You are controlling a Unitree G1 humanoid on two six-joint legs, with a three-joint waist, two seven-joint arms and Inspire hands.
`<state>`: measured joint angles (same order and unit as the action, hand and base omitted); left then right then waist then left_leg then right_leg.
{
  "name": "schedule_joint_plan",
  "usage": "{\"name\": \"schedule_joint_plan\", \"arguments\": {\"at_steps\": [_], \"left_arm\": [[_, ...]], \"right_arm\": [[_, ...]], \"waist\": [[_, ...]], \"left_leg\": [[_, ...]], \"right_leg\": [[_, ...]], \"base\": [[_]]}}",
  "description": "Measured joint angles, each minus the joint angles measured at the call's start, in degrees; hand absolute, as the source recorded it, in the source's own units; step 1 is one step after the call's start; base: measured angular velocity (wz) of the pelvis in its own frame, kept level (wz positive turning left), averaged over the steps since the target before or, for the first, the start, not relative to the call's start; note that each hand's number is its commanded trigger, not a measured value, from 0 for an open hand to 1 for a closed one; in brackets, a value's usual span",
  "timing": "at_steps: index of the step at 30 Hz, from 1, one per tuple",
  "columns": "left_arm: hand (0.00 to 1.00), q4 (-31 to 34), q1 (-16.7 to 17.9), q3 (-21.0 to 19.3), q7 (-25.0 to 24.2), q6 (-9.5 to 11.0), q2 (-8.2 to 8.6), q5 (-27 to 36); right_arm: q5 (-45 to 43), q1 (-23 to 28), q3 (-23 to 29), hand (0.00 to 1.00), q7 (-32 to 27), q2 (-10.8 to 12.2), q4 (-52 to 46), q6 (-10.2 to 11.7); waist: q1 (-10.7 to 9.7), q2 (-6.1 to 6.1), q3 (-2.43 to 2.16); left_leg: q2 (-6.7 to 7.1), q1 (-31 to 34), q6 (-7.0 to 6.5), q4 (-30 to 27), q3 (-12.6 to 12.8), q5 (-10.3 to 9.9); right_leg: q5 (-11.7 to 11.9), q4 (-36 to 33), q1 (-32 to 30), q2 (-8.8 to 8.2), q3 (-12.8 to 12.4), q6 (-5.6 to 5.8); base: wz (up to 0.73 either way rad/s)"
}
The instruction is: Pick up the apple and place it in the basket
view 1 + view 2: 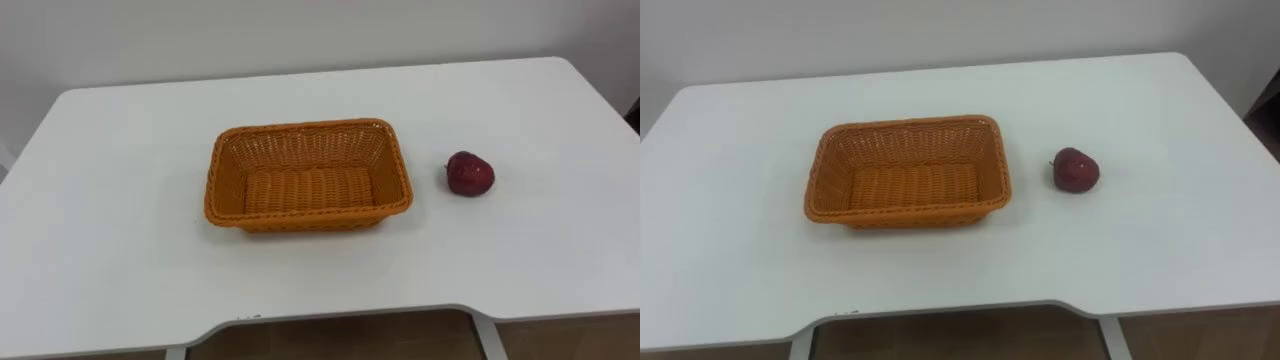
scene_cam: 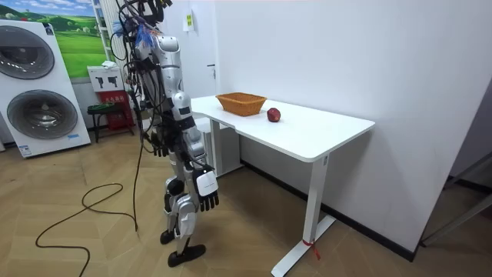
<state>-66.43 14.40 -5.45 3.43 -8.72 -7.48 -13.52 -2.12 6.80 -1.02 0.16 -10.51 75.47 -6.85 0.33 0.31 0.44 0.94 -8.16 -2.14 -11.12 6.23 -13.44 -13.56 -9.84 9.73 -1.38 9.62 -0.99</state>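
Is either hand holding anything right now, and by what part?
Nothing is held. The left hand and right hand hang empty at its sides; the apple lies on the table beside the basket.

Table [image 1: 560, 250] sides beyond the view's edges

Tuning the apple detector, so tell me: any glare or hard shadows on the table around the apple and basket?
Left eye view: soft, even light; the apple and basket throw only faint shadows on the white table, no glare. Room view: the same even light across the table.
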Motion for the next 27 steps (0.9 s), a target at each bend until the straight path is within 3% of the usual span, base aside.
{"name": "schedule_joint_plan", "arguments": {"at_steps": [9, 14, 18, 21, 23, 27], "left_arm": [[0.00, 0.0, -0.4, -0.1, 0.2, 0.0, -0.01, -0.1], [0.00, 0.1, -0.2, -1.0, 1.8, 0.3, 0.05, 0.0], [0.00, -0.1, -0.1, -1.8, 2.7, 0.7, 0.06, 0.3], [0.00, 0.0, 0.6, -4.4, 3.1, 2.8, 0.04, 0.6], [0.00, 0.1, 1.3, -8.5, 3.5, 3.9, 0.05, 0.8], [0.00, 0.4, 1.9, -11.3, 4.1, 4.4, -0.90, 0.8]], "right_arm": [[0.2, 0.0, 0.1, 0.00, -0.6, 0.0, 0.3, 0.0], [10.8, 1.0, 1.8, 0.00, -3.9, 0.8, 0.0, 0.1], [24.4, 1.3, 7.5, 0.00, -7.1, 1.5, -1.0, 1.2], [34.9, 1.0, 12.6, 0.00, -9.8, 1.3, -2.7, 2.6], [43.2, 0.9, 20.3, 0.00, -12.2, 1.2, -7.1, 3.2], [56.9, -0.4, 27.7, 0.00, -16.2, 0.1, -11.5, 6.1]], "waist": [[0.0, -0.64, -0.08], [0.1, -1.26, -0.05], [-0.2, -1.31, 0.02], [-1.0, -1.62, -0.10], [-2.0, -1.89, -0.09], [-3.2, -2.02, -0.12]], "left_leg": [[0.00, 0.0, 0.00, -0.2, 0.0, 0.0], [-0.10, -0.6, 0.00, -0.2, 0.7, 0.0], [-0.18, -0.7, -0.04, -0.1, 1.4, 0.0], [-0.18, -0.6, -0.09, 0.1, 1.5, -0.1], [-0.17, -0.3, -0.09, 0.2, 1.5, -0.1], [-0.19, -0.3, -0.10, -0.1, 2.1, -0.1]], "right_leg": [[0.0, -0.2, 0.0, -0.02, -0.2, 0.00], [-0.1, -0.4, 0.2, -0.02, -0.6, -0.02], [-0.1, -0.8, 0.0, -0.02, -1.3, 0.01], [-0.1, -1.0, -0.2, 0.00, -1.4, 0.05], [-0.1, -1.1, -0.6, -0.01, -1.3, 0.05], [-0.1, -1.0, -0.7, 0.00, -1.5, 0.06]], "base": [[0.00], [-0.05], [-0.09], [-0.01], [0.00], [-0.02]]}}
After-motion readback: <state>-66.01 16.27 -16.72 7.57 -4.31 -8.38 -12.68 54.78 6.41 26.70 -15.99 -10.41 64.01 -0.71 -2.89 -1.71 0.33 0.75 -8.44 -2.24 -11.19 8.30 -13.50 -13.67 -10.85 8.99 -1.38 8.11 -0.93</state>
